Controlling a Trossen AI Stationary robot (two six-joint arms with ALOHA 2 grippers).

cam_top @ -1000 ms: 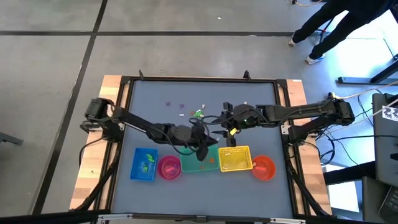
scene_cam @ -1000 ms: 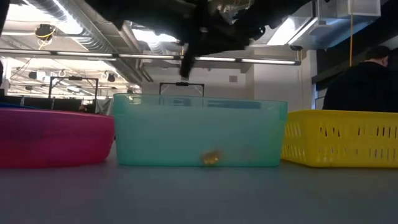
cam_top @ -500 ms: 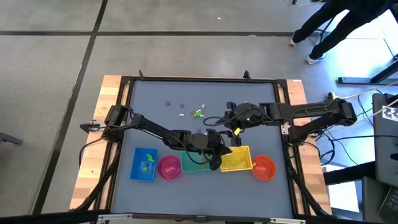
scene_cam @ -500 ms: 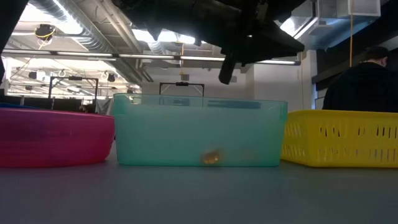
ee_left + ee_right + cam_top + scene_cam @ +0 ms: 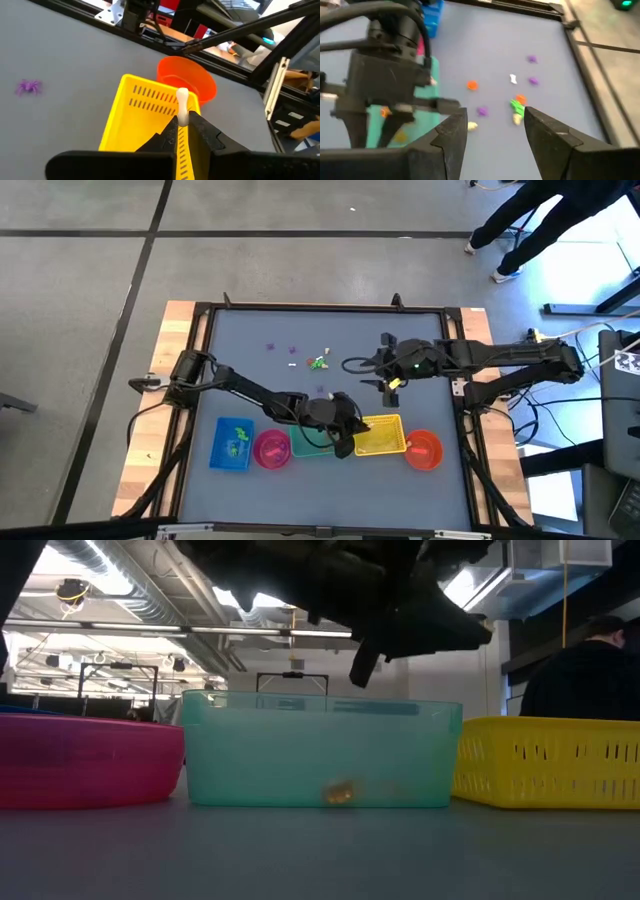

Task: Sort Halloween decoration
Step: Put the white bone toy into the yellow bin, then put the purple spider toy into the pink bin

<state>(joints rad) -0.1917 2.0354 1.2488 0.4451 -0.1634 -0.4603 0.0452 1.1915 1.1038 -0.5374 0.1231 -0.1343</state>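
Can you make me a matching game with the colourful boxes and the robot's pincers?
Things:
1. left pincer
2. right pincer
3. teal box
4. pink bowl

States or places:
A. open, above the loose trinkets
B. has a small orange trinket inside
C. shut on a little white piece, over the yellow basket
D. right beside the teal box

Pairs: 1-C, 2-A, 3-B, 4-D

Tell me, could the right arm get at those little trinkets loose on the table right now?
Probably yes. The right gripper hangs open beside the loose trinkets, with only bare table between them. The left gripper is away over the yellow basket.
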